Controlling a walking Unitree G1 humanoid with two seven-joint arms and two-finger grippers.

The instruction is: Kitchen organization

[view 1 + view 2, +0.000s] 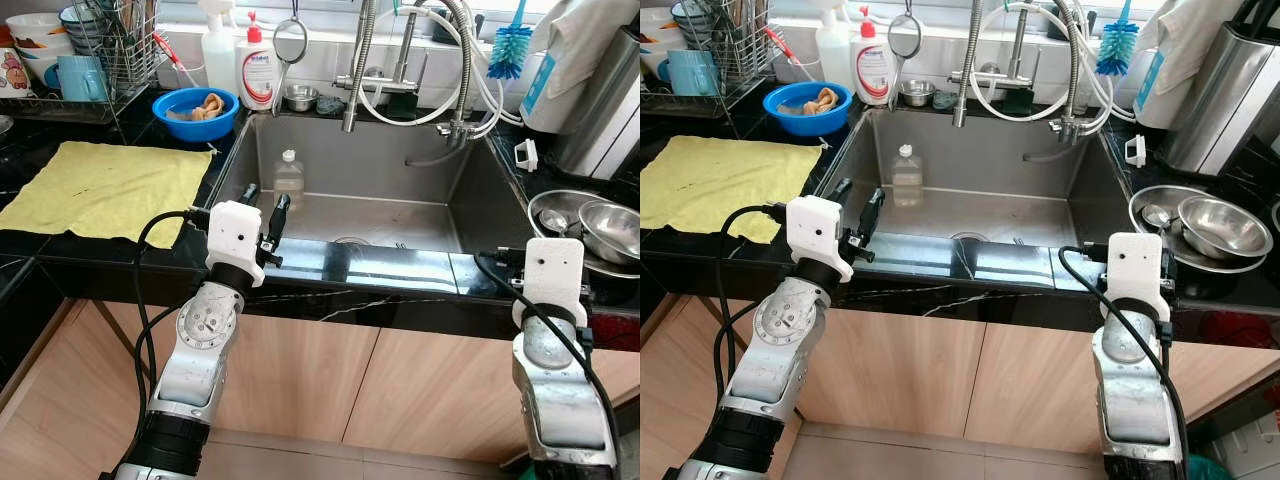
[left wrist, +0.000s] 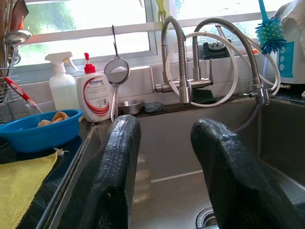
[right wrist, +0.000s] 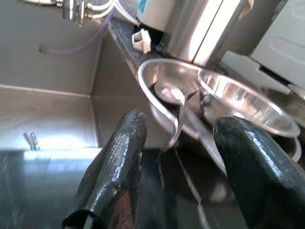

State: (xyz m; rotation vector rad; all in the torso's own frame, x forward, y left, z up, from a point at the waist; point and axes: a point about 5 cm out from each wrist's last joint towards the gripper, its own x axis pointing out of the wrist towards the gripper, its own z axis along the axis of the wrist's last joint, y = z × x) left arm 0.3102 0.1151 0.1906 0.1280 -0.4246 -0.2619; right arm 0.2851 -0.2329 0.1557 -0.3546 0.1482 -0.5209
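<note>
Nearest, the left claw [image 1: 264,212] hovers at the front left corner of the sink [image 1: 470,195], its two black fingers [image 2: 110,181] spread apart with nothing between them, while the right claw [image 3: 181,171] sits over the front edge of the dark desk [image 1: 400,270] just right of the sink, fingers likewise parted and empty. Just beyond the right claw, a large steel bowl [image 3: 157,71] holds a spoon [image 3: 174,102] and a smaller steel bowl [image 3: 243,102]. Inside the sink, a small clear bottle [image 1: 288,177] stands upright near the left wall, a little past the left claw. Left of the sink, a yellow cloth [image 1: 105,190] lies flat on the desk. Farther back sit a blue bowl [image 1: 195,112], a soap bottle [image 1: 257,70], a spray bottle [image 2: 62,88] and the faucet [image 1: 405,55].
</note>
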